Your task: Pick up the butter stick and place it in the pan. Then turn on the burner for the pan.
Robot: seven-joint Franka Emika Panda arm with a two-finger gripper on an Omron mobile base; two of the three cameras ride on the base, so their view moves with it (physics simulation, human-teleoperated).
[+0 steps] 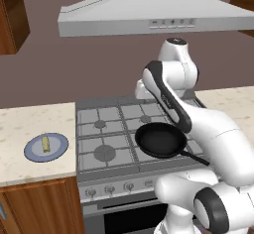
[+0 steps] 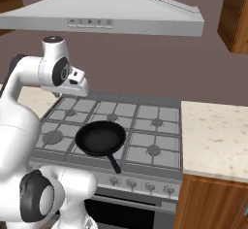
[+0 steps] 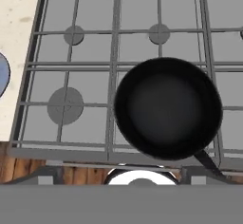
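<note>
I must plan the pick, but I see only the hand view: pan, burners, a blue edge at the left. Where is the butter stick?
Observer: The butter stick lies on the blue-grey plate, on the counter left of the stove.
Operator: Is the pan empty, and where does its handle go?
Observer: Yes, the pan is empty; its handle points toward the stove's front right.
Operator: Where are the knobs?
Observer: A row of knobs sits on the stove's front panel, below the pan.

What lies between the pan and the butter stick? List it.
In the left base view, between the pan and the butter stick lie the stove's bare left burners, then a strip of counter and the blue plate's rim.
</note>
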